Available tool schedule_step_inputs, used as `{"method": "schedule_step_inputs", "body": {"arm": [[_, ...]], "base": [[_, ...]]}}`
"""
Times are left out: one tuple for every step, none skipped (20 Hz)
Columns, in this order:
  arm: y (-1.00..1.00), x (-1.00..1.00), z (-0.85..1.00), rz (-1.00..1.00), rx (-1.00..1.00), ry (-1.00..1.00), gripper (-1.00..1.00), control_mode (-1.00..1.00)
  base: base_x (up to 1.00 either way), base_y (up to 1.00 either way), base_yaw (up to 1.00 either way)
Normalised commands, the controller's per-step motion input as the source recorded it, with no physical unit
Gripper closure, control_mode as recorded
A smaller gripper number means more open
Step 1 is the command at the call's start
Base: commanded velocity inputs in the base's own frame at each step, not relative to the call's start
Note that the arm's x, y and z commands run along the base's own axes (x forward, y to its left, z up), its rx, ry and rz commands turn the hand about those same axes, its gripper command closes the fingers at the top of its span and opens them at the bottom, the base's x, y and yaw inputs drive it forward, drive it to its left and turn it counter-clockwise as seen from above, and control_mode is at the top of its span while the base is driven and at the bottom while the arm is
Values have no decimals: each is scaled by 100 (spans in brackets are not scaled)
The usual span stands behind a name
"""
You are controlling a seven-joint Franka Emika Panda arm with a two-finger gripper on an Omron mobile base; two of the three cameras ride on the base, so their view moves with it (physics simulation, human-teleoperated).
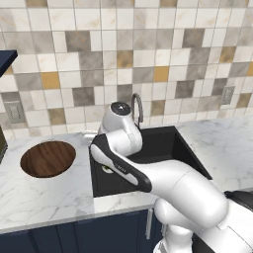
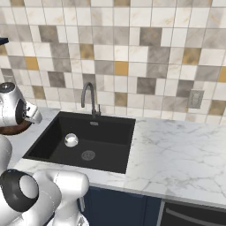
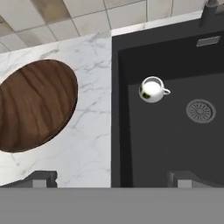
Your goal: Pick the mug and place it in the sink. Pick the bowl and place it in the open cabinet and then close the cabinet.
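The small white mug (image 3: 152,89) rests on the floor of the black sink (image 3: 175,144), left of the round drain (image 3: 200,110), with its handle toward the drain. It also shows as a pale mug (image 2: 71,140) in the basin (image 2: 110,128). My gripper (image 3: 113,179) hovers above the sink's left rim, open and holding nothing, well apart from the mug. The dark brown wooden bowl (image 1: 48,158) sits on the marble left of the sink (image 1: 163,143), and its grain is plain in the hand view (image 3: 35,105). A navy cabinet corner (image 1: 7,57) peeks in at upper left.
The curved grey tap (image 2: 88,98) stands behind the basin against the tiled wall. Wall outlets (image 1: 15,112) (image 2: 194,99) sit above the counter. White marble counter (image 2: 176,154) stretches right of the sink. Navy lower cabinets (image 1: 74,237) run below the counter's front edge.
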Motion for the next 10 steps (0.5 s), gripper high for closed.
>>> {"method": "schedule_step_inputs", "body": {"arm": [[43, 2, -18, 0, 5, 0, -100, -100], [39, 1, -23, 0, 6, 0, -100, -100], [39, 1, -26, 0, 7, 0, -100, -100], [44, 0, -30, 0, 5, 0, -100, -100], [43, 0, -29, 0, 6, 0, -100, -100], [38, 0, -21, 0, 5, 0, -100, -100], [31, 0, -9, 0, 2, 0, -100, -100], [28, 0, -4, 0, 1, 0, -100, -100], [29, 0, -6, 0, 0, 0, -100, -100], [32, 0, -3, 0, 0, 0, -100, -100]], "base": [[0, 0, 0], [0, 0, 0], [0, 0, 0], [0, 0, 0], [0, 0, 0], [0, 0, 0], [0, 0, 0], [0, 0, 0], [0, 0, 0], [0, 0, 0]]}}
